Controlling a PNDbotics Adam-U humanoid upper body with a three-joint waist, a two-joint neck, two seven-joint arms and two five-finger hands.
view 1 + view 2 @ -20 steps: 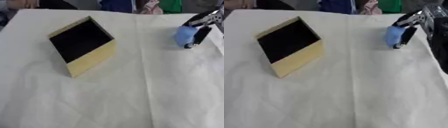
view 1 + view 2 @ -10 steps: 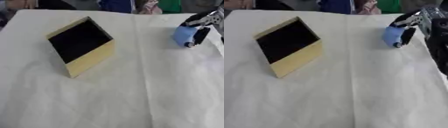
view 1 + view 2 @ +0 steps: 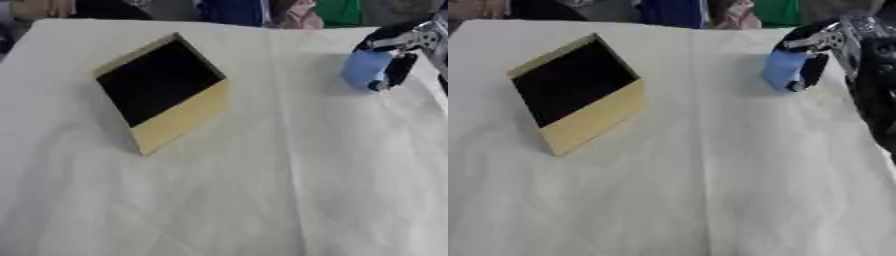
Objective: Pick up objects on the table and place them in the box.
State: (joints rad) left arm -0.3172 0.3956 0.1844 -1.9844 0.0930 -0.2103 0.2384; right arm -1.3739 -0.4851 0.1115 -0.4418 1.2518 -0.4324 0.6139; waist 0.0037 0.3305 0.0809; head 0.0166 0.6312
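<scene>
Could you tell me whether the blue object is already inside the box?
No, the blue object is in the right hand, apart from the box.

No text, label, brand, number or sign can be read anywhere. The box (image 3: 162, 92) left of the table's (image 3: 262, 200) middle shows only plain tan sides and a black inside. The blue object (image 3: 783, 68), well right of the box, has a bare face with no lettering to make out. The white cover of the table carries no print.
</scene>
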